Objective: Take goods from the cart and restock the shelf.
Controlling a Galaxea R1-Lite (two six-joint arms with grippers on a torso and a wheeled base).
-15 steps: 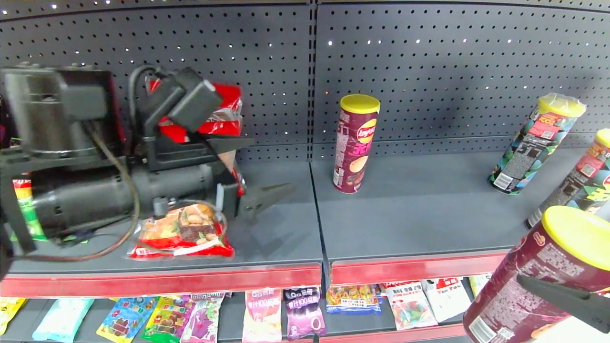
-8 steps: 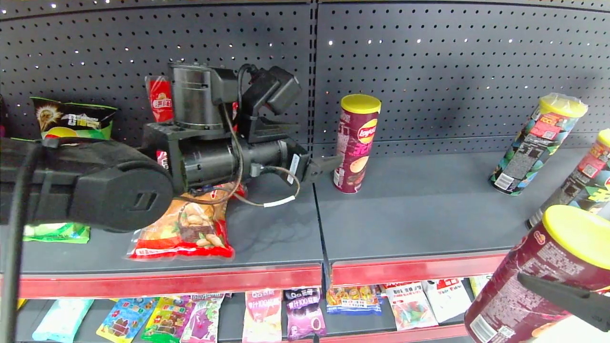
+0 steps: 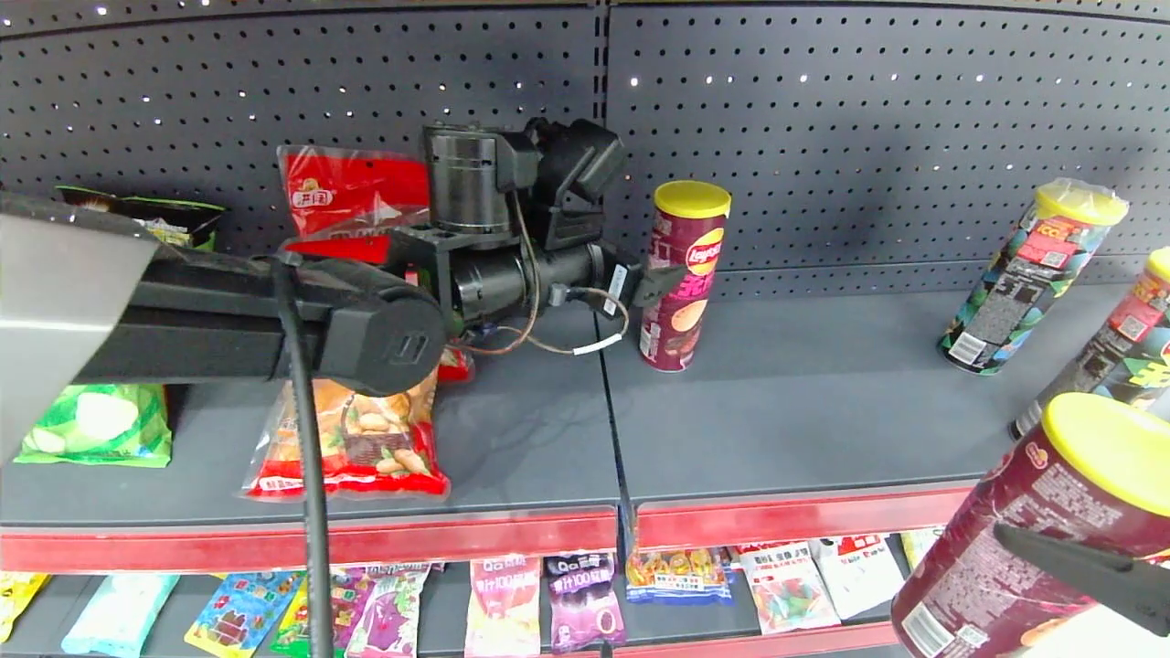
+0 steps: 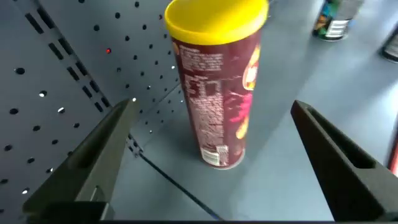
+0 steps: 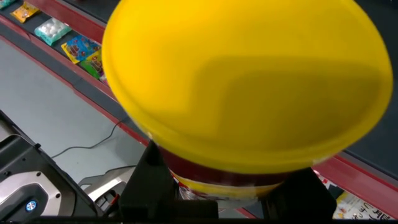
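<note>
The left pincer (image 3: 658, 280), wide open and empty, hangs just beside the upright can (image 4: 217, 106) on the shelf (image 3: 804, 402), where an off-centre close could topple it; the right pincer (image 3: 1079, 567) grips a second can (image 3: 1024, 530)

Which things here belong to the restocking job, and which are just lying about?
Job: held can in the right end effector; shelf can before the open left end effector; shelf.
Lying about: peanut bag; red bag; green bag; patterned cans; lower-shelf snacks.
</note>
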